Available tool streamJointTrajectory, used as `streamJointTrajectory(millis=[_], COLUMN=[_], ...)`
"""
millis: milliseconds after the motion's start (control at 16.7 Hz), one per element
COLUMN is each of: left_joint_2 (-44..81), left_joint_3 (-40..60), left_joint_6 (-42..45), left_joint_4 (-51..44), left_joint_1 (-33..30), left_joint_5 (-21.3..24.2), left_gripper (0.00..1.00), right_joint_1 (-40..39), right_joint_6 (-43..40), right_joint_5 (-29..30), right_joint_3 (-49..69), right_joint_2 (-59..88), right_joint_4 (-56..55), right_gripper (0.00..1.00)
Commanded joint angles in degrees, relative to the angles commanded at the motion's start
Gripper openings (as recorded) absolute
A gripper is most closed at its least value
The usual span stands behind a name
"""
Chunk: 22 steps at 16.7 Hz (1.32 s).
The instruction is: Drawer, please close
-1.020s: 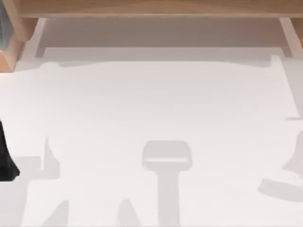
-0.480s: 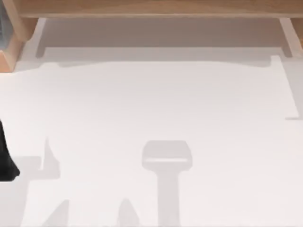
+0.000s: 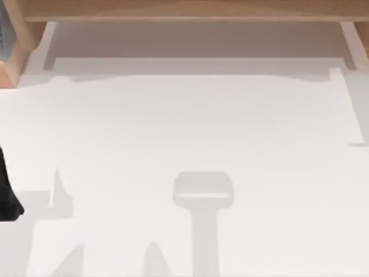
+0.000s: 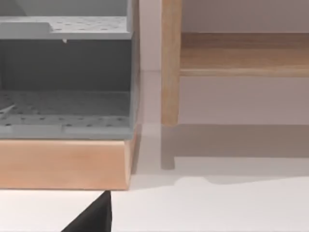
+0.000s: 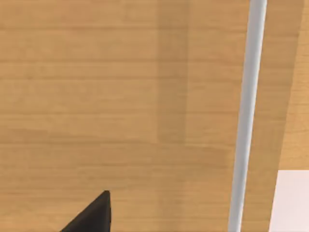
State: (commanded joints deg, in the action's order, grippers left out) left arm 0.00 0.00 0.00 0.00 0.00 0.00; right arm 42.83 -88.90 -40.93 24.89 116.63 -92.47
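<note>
The drawer [image 4: 63, 162] stands pulled out, with a light wooden front and a grey perforated lining [image 4: 67, 108]. In the top view its corner [image 3: 10, 60] sits at the far left of the back edge. My left arm [image 3: 7, 196] is a dark shape at the table's left edge. In the left wrist view one dark fingertip [image 4: 94, 215] sits a little short of the drawer front. In the right wrist view a dark fingertip [image 5: 94, 212] hangs close over a wooden panel [image 5: 120, 96] with a thin pale bar [image 5: 246, 116].
A wooden frame [image 3: 184, 10] runs along the back of the white table [image 3: 190, 127], with pale legs [image 3: 351, 43] at its right end. An upright wooden post [image 4: 170, 63] stands just beside the drawer.
The grey shadow at the table's right edge a second ago has gone from the top view. The left arm has not moved.
</note>
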Motion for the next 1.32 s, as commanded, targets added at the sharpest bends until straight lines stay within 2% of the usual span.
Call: streamJointTrajectory(millis=[780, 1320], left_joint_2=[0.00, 0.00], left_joint_3=[0.00, 0.00], left_joint_6=[0.00, 0.00], left_joint_4=[0.00, 0.00], left_joint_1=[0.00, 0.00], left_joint_5=[0.00, 0.00], left_gripper=[1.00, 1.00], right_joint_1=[-3.36, -3.36], right_joint_6=[-0.07, -0.07], right_joint_5=[3.38, 3.38], right_joint_3=[4.51, 4.51], right_joint_2=[1.44, 1.44], right_joint_4=[3.16, 3.16], right_gripper=[1.00, 0.32])
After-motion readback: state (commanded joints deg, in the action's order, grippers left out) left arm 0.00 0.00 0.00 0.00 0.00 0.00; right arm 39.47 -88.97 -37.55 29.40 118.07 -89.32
